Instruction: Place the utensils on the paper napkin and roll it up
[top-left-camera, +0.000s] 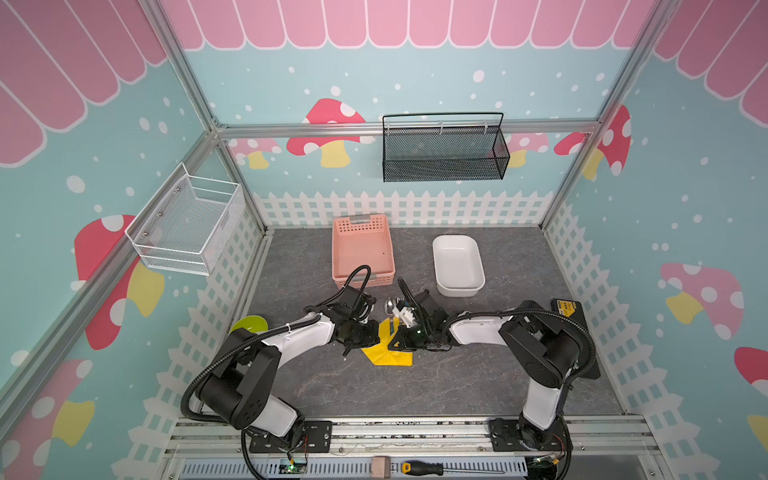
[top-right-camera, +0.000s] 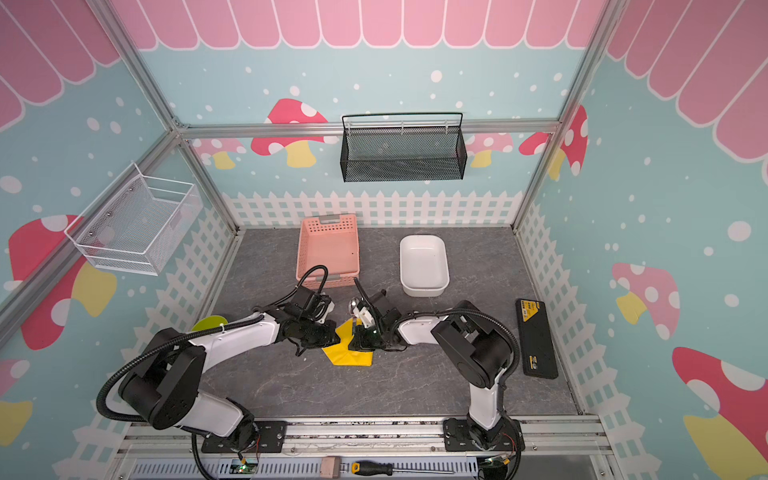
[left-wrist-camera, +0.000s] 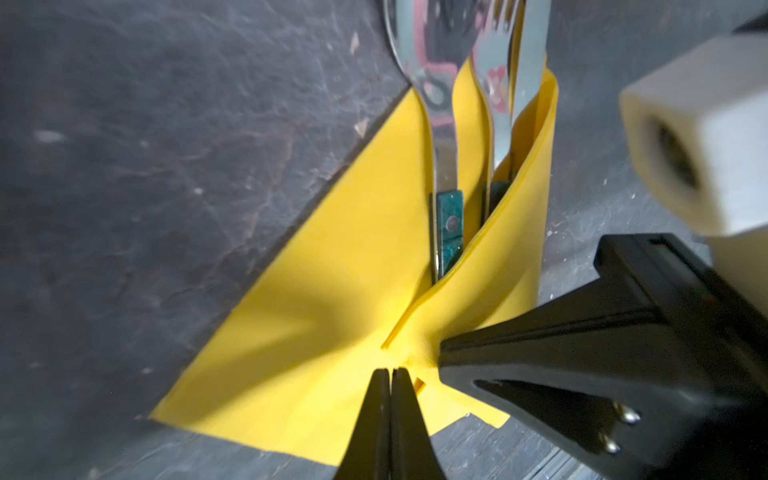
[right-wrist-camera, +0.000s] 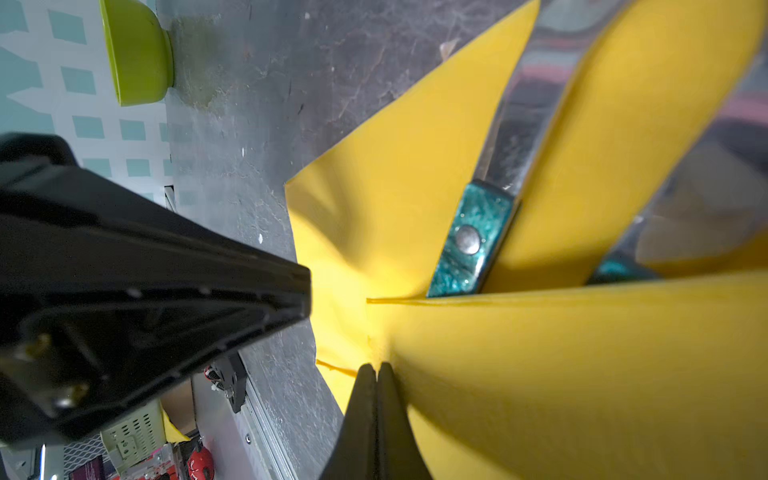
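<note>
Where left hand (left-wrist-camera: 390, 370) faces right hand (right-wrist-camera: 376, 366), the paper napkin (left-wrist-camera: 332, 332) half-wraps utensils (left-wrist-camera: 446, 166).

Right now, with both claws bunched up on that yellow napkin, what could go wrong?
The right claw pinches the paper napkin at one small spot beside the shut left claw; pulling there might tear the thin sheet. The utensils stick out past the napkin's edge, and the fold gapes loosely over them, so they may slide out or the wrap may spring open.
</note>
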